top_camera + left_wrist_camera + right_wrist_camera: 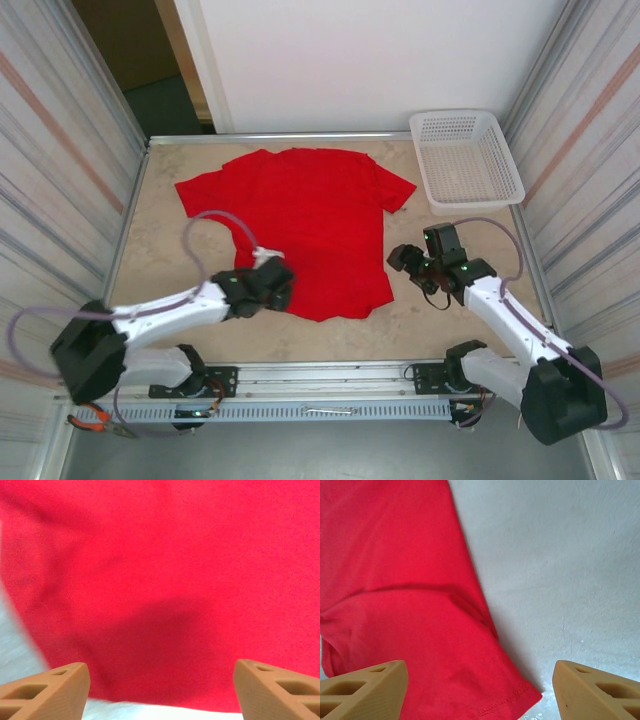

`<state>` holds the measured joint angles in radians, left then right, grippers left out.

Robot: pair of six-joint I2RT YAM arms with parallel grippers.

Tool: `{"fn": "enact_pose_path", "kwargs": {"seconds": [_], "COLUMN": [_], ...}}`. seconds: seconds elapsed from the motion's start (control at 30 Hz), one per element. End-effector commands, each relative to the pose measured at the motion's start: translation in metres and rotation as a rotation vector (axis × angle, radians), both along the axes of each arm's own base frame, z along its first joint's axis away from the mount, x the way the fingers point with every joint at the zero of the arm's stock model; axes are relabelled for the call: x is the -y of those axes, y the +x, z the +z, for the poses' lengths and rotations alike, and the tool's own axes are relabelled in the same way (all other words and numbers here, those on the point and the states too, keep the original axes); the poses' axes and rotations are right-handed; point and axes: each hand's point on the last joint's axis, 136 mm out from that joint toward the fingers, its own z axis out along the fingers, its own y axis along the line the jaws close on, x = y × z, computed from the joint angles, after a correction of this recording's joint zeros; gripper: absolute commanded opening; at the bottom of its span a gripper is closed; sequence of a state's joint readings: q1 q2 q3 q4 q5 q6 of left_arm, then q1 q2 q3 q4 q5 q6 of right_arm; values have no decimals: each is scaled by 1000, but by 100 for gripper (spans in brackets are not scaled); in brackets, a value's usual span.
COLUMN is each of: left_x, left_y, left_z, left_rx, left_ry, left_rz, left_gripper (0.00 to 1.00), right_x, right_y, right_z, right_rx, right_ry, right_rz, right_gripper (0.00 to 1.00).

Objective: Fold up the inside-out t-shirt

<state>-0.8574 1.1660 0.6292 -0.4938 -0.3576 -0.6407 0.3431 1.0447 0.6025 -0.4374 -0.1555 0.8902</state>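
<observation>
At the near edge of the table (160, 235), the two arms reach out from their metal rail (330, 385). The left gripper (160, 680) hangs low over the near left hem corner of the inside-out t-shirt (305, 220). Its tan fingers are spread wide and empty, with red cloth ahead of them and a strip of pale tabletop just under the tips. The right gripper (477, 675) sits just beside the shirt's right side. It is likewise released, jaws parted above the near right hem corner, where the stitching shows.

The shirt lies spread flat in the middle of the table, hem toward the near edge, collar and sleeves toward the far edge (no printed graphic can be made out). I judge that folding has not yet begun and that the step in hand is taking hold of the hem. To do it well, each gripper should come down right at its corner, slide one finger under the cloth and pinch both layers. Lifting the two corners evenly should keep the fold line straight.

The tabletop is a pale, mottled, matte surface. A white mesh basket (468, 160) stands at the far right corner, apart from the sleeve. Striped panels flank the table, and a white wall (380, 60) closes the far side.
</observation>
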Motion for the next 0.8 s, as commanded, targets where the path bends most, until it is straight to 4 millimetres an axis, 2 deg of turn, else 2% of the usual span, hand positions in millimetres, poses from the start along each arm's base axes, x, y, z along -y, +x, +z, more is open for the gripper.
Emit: {"fn": "enact_pose_path", "kwargs": {"seconds": [0.0, 0.1, 0.23, 0.33, 0.6, 0.77], "left_x": [-38, -55, -65, -59, -48, -42], "left_y": [-11, -18, -23, -16, 2, 8], "left_z": [-9, -20, -31, -35, -38, -28], "left_rx": [-76, -133, -173, -182, -162, -131], "left_ry": [-198, -343, -443, -520, -534, -562], "left_rz": [268, 377, 447, 453, 412, 387], "left_gripper": [78, 79, 79, 78, 65, 62], "right_x": [-16, -26, -33, -35, -37, -38], "right_y": [-4, -7, -10, -13, -14, -14], "right_z": [-14, -24, -35, -45, -57, -58], "right_rx": [-19, -33, -46, -62, -81, -83], "right_ry": [-17, -40, -64, -70, -82, -83], "right_rz": [108, 152, 171, 170, 166, 166], "right_gripper": [75, 75, 75, 74, 68, 63]}}
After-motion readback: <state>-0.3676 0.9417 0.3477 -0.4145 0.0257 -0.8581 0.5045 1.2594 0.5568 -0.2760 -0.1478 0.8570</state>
